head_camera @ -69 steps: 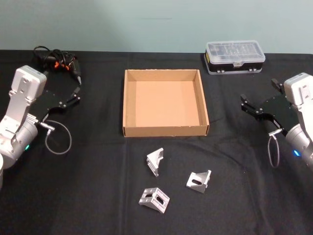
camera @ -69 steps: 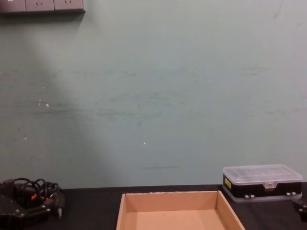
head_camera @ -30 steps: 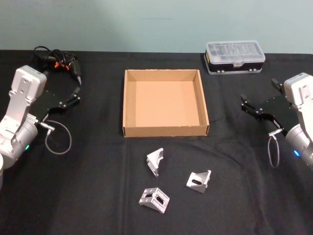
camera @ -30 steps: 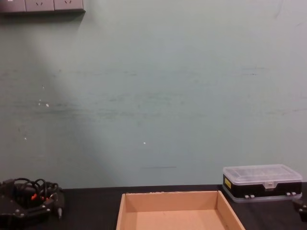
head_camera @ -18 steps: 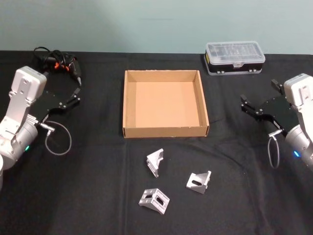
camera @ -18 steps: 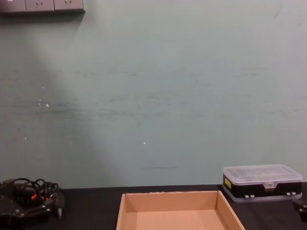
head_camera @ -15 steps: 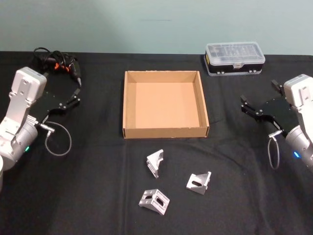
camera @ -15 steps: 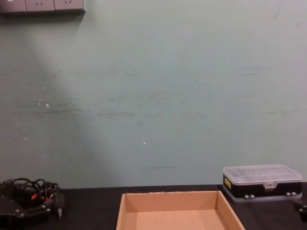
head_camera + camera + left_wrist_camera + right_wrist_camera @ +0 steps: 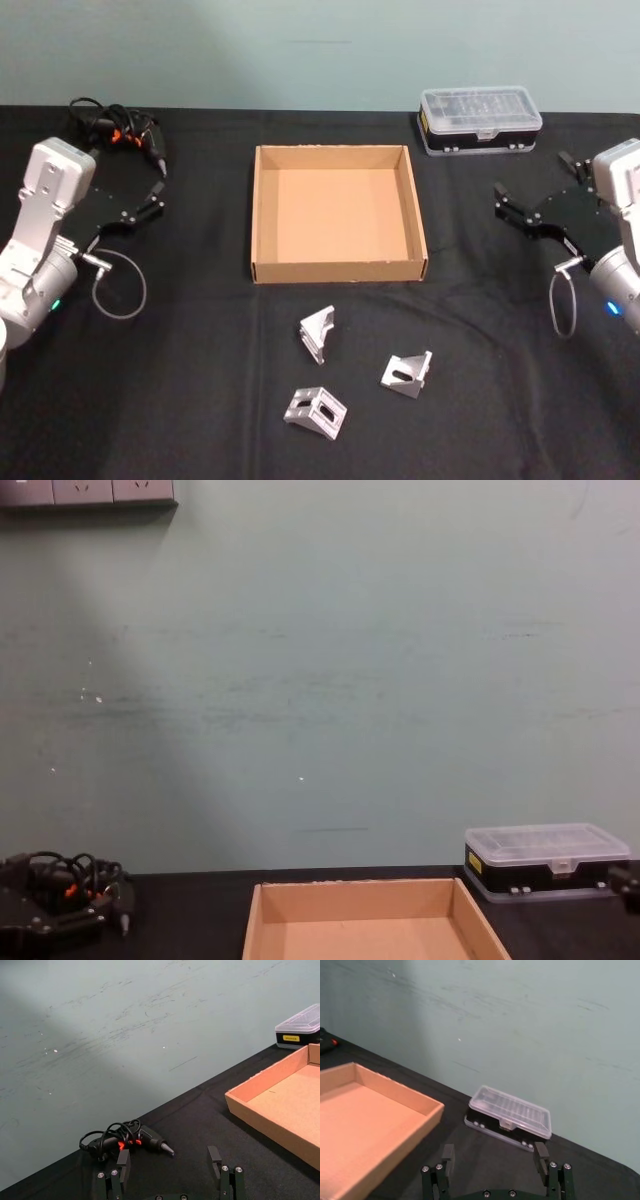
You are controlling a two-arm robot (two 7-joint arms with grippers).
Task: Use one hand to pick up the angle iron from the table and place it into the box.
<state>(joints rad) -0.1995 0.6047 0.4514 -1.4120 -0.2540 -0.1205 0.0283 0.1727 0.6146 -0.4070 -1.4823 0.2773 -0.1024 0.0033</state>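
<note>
Head view, angle irons (image 9: pixel 318 333) before the box (image 9: pixel 340 268), well apart from left hand (image 9: pixel 168 1159) and right hand (image 9: pixel 531 176), both spread open

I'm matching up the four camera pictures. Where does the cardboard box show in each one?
Head view: box in the centre of the picture.
Left wrist view: box partly in frame, between the left gripper and the clear-lidded case.
Right wrist view: box partly in frame, ahead of the right gripper, to one side.
Chest view: box at the bottom middle.
Shared landmark: the clear-lidded case beyond the box's far right corner.
</note>
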